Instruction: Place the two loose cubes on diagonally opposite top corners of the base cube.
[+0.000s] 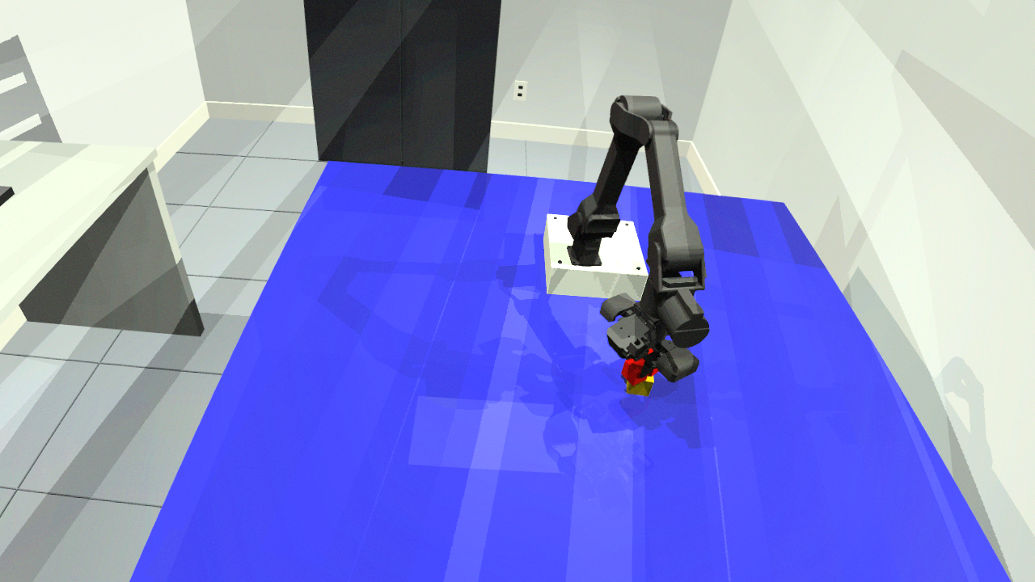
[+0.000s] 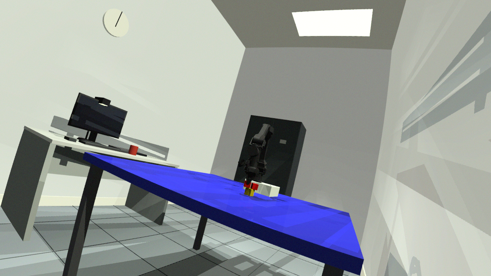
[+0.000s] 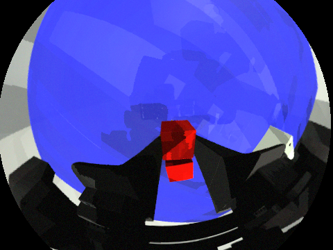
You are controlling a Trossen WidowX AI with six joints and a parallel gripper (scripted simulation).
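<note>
Where the arm bends down over the near part of the blue table (image 1: 361,434), the hand (image 1: 646,365) is pinching a red cube (image 1: 634,370) between its two dark fingers, directly above the yellow cube (image 1: 640,388) that sits on the table. In the wrist view the red cube (image 3: 179,141) fills the gap between the fingers, and a second red block (image 3: 180,171) shows just below it; whether that is another cube or a mirror image on the glossy surface cannot be told. From the side view, red (image 2: 252,185) shows at two spots on top of the yellow cube (image 2: 249,192), which stands just beside the white block (image 2: 268,189). Farther back, that white block (image 1: 593,271) carries the arm's foot. Beyond the table stand a dark cabinet (image 1: 402,79) and, off to the side, a desk (image 2: 37,144) with a monitor (image 2: 96,118).
</note>
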